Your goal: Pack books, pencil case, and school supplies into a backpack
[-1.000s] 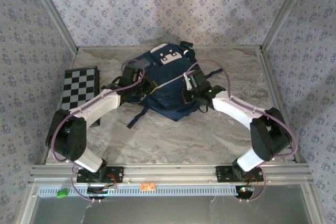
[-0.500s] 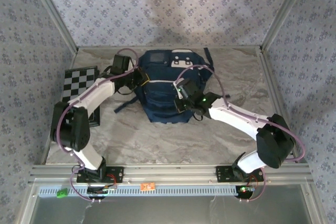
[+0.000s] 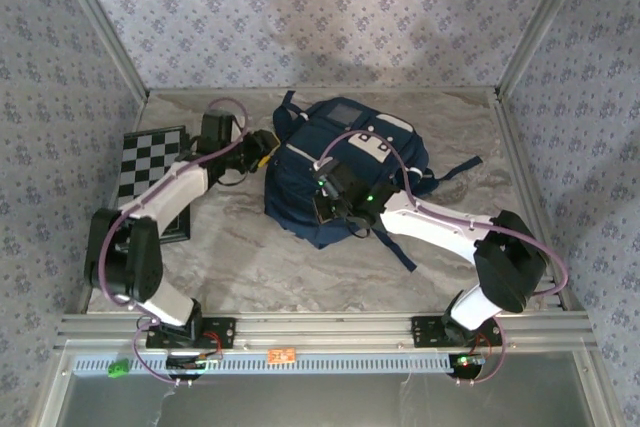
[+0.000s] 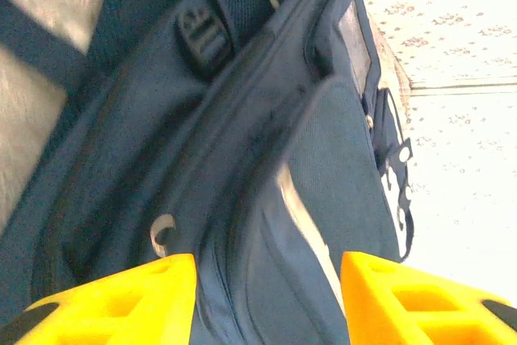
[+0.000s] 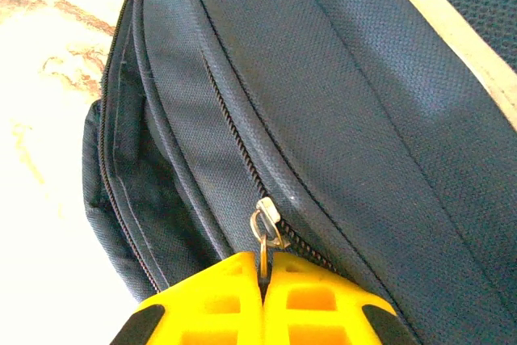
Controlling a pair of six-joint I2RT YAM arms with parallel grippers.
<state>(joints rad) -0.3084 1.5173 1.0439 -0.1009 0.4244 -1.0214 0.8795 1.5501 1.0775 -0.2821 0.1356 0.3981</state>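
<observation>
1. Navy blue fabric backpack (image 3: 350, 162) with white patches lies on the marbled table top (image 3: 250, 257), straight ahead of both sets of fingers and between the two arms.
2. Right gripper (image 5: 262, 271), yellow-fingered, is pressed closed on the small metal zip pull (image 5: 265, 225). The pull sits right at its fingertips, on the bag's near edge in the overhead view.
3. From those fingertips the zip track (image 5: 230, 131) runs away as one long diagonal, forward and to their left across the fabric. I judge that any pull should follow that line rather than cross it.
4. Left gripper (image 4: 266, 280) has its yellow fingers spread with nothing clamped. The bag's side panel lies just beyond its tips, but I cannot tell whether they touch it.
5. Of the two arms, the right is the one on the zip. The left is nearer the bag's far-left corner, well placed to steady the fabric.
</observation>
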